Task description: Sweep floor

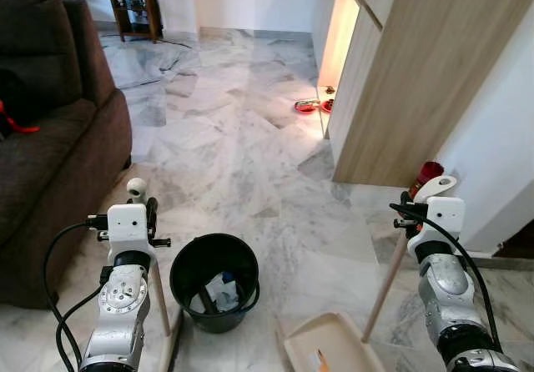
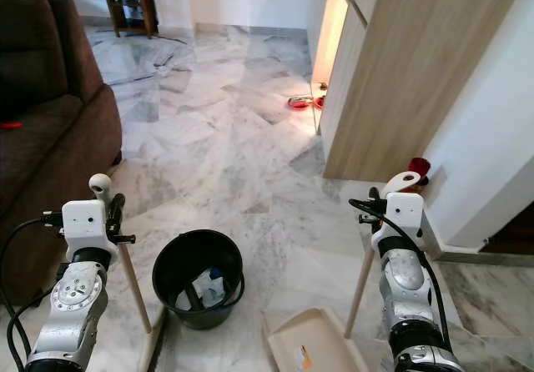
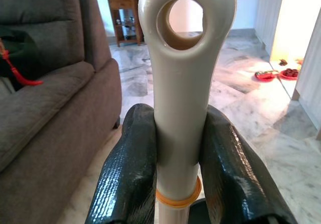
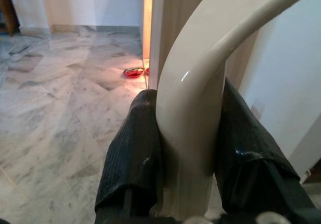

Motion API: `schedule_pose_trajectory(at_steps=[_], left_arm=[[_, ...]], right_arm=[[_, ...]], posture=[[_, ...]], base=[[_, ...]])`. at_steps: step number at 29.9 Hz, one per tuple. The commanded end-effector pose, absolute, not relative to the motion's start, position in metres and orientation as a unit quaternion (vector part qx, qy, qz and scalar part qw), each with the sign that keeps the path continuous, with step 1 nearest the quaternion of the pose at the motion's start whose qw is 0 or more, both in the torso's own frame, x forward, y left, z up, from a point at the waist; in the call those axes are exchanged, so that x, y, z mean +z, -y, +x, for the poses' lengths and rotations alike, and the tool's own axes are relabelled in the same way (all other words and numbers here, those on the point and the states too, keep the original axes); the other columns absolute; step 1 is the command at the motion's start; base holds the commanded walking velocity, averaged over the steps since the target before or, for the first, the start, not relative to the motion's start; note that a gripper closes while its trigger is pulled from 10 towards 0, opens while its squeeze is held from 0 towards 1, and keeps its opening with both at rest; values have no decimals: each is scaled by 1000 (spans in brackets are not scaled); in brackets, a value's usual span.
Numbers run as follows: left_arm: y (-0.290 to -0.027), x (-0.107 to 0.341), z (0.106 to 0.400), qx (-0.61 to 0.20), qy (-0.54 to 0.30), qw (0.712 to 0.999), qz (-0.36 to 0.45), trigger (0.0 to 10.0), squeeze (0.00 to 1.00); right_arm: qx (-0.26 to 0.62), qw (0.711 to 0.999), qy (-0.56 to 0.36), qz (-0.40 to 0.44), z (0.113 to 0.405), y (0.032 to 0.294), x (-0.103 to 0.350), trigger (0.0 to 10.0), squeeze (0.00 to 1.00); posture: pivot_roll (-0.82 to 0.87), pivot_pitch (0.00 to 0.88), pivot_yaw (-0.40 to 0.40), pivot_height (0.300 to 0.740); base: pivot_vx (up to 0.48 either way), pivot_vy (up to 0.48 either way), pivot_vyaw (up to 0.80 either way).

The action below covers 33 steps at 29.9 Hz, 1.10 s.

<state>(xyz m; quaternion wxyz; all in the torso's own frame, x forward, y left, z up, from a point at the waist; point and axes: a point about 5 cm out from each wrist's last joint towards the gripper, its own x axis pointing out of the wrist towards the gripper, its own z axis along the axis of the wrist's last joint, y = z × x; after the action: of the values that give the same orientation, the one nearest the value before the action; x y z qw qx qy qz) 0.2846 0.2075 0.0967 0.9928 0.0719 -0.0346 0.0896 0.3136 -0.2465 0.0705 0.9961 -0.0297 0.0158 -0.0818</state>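
The marble floor runs from the robot's feet to a far wall, with a brown sofa along the robot's left and a tall wooden cabinet on its right. Two red bowls sit on the floor at the cabinet's lit foot.

Closer in, a black bucket stands between the arms with some scraps inside. Just beside it, toward the right arm, the beige dustpan rests with its tray flat on the floor.

The left claw is clamped on the broom handle just below its cream cap with the hanging hole, both black fingers pressed against the shaft. The wooden stick slants down past the bucket to the floor. The right claw is closed around the curved top of the dustpan handle, whose stick leans down to the tray.

The step in hand looks like the start of sweeping, with both tools gripped. To do it well, the broom should draw in short, low strokes toward the tray's open lip, while the right arm keeps that lip pressed flat so dirt does not slip under. The bucket stands close to the broom's stick, so the strokes need to steer around it rather than knock it.
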Motion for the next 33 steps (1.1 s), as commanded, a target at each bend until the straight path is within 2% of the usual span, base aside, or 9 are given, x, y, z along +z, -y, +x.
schedule_pose_trajectory(at_steps=[1,5,33], left_arm=[[-205,104,289,85,55,992,82,10000,0],[-204,104,289,84,55,992,82,10000,0],[-200,101,287,75,57,992,89,10000,0]], right_arm=[[-90,996,18,-11,323,243,84,10000,0],[-75,997,14,-20,323,235,81,10000,0],[-92,995,34,-6,323,241,87,10000,0]], posture=[[0,0,-39,740],[5,0,-42,740],[-6,0,-41,740]], base=[[0,0,0],[0,0,0],[0,0,0]])
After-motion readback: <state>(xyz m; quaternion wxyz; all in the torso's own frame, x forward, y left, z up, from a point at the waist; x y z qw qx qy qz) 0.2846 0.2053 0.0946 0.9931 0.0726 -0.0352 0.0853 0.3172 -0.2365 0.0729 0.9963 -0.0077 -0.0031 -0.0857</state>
